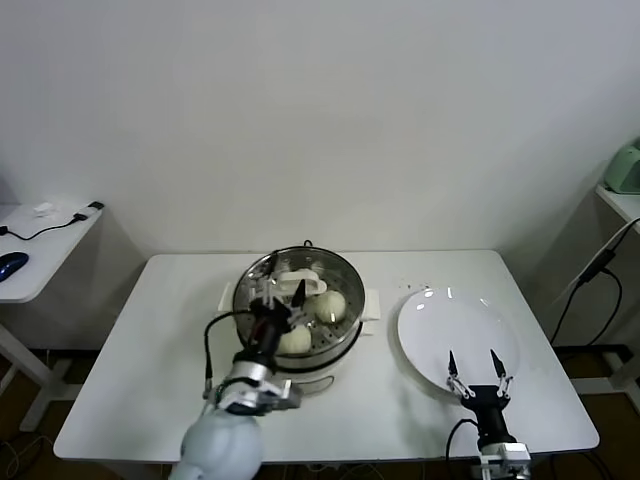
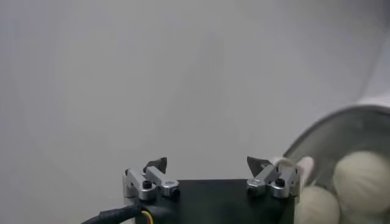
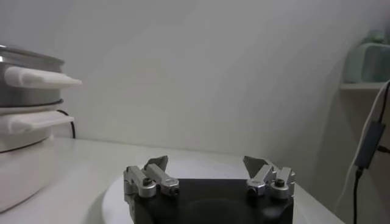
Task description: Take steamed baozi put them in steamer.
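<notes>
Lab or office-style test room, not a home kitchen: bare white wall (image 1: 320, 100), plain white table (image 1: 150, 380) holding a steamer (image 1: 300, 300), side desk far left with computer mouse (image 1: 10, 264) and cable (image 1: 60, 225), shelf far right with mint-green appliance (image 1: 624, 168).

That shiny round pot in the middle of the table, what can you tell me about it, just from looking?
The steamer is a round pot of shiny metal, standing upright on a white base with a white side handle, near the middle of the white table. It has a clear lid on. Inside lie pale, smooth steamed baozi; at least two show clearly on a perforated tray. The left gripper hangs over its near rim with fingers spread, holding nothing. A white plate lies apart from it, to the robot's right.
</notes>
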Tool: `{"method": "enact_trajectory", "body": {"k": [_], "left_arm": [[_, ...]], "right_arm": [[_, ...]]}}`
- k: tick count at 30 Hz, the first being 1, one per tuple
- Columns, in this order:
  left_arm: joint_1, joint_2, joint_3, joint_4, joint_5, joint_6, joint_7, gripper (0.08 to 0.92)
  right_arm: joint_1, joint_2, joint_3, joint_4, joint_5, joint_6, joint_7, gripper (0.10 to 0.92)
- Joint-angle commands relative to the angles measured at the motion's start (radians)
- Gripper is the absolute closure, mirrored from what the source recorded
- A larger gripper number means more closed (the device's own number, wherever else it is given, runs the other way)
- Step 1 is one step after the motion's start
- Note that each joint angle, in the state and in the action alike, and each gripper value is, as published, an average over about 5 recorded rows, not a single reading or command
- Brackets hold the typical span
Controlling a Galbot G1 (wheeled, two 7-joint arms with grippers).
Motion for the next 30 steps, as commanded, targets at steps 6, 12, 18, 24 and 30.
{"method": "enact_trajectory", "body": {"k": [6,12,18,24,30], "left_arm": [[0.253,0.149,-0.614,0.154,-1.249,-0.391,-0.106,0.177],[0.252,0.156,-0.594,0.285,-1.286,-0.426,-0.074,0.177],[0.239,0.147,-0.526,0.407,-1.270,-0.511,-0.041,0.177],[0.244,0.140,-0.500,0.431,-1.250,-0.534,-0.029,0.177],[0.250,0.134,-0.489,0.429,-1.237,-0.542,-0.022,0.177]], "right_arm": [[0.019,-0.002,-0.003,-0.009,0.022,0.029,-0.003,0.203],[0.018,0.000,-0.003,-0.021,0.050,0.023,0.001,0.202],[0.010,-0.001,-0.004,-0.021,0.071,-0.002,-0.001,0.203],[0.007,-0.003,-0.004,-0.015,0.071,-0.006,-0.007,0.203],[0.005,-0.002,-0.003,-0.013,0.071,-0.003,-0.006,0.203]]}}
